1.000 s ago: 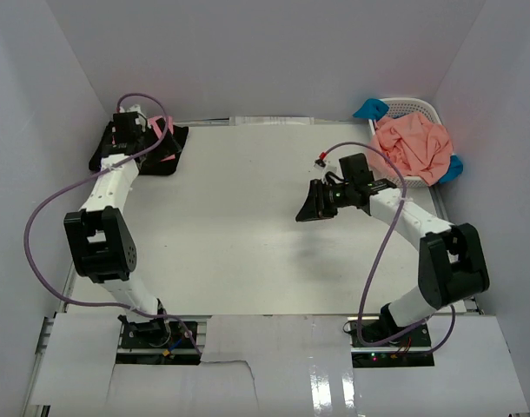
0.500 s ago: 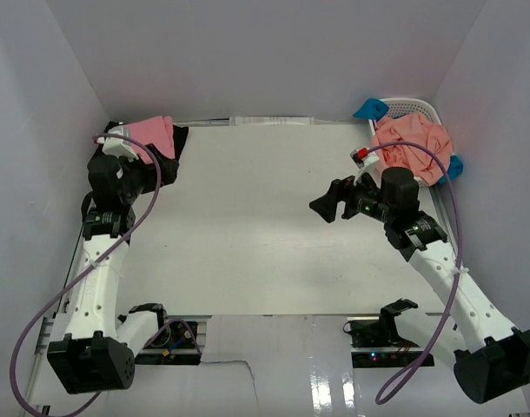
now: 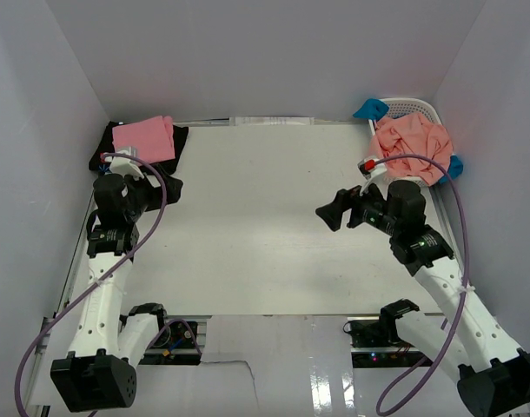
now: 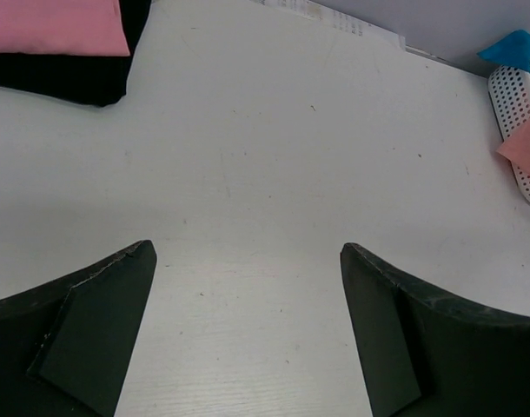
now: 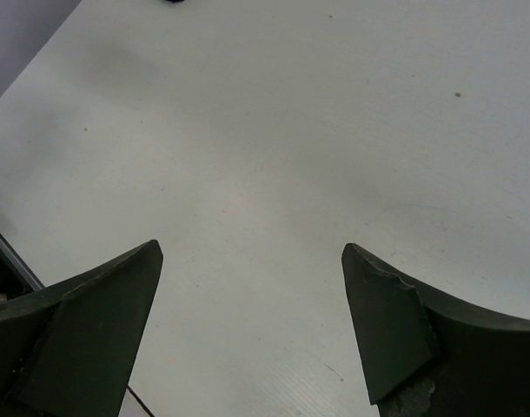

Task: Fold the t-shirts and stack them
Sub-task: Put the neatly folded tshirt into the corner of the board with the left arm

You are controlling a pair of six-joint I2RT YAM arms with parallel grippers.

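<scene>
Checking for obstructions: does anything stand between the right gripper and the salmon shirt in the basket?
Nothing visible does. The open right gripper hangs over bare table, pointing away from the salmon shirt, which is heaped over the rim of the white basket.

White table was matte, with a few faint specks. Directly on it: black t-shirt lay flat at 10 o'clock, in the far corner; white lattice basket stood at 2 o'clock by the far right edge, well apart from the shirt
</scene>
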